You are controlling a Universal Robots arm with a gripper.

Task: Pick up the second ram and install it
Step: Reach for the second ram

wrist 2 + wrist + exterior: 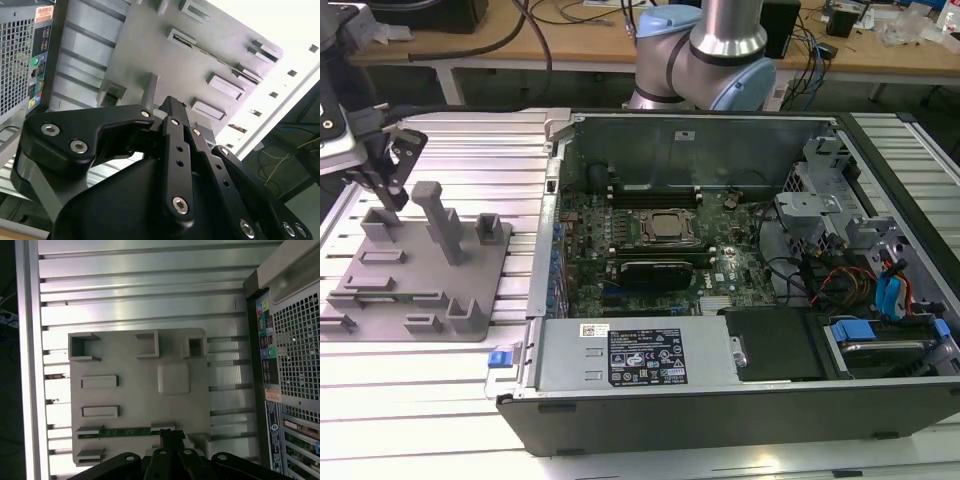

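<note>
While the ram [127, 431] lies lengthwise in its tray [135, 405] groove, I see my fingers [167, 437] pinched narrow and empty above one end.

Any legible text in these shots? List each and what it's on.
Nothing reads clearly.
Black label on the computer case: print too small.
White barcode sticker beside it: too small.
Orange sticker, case rear: blurred.
Label strip, case rear: too small.
</note>
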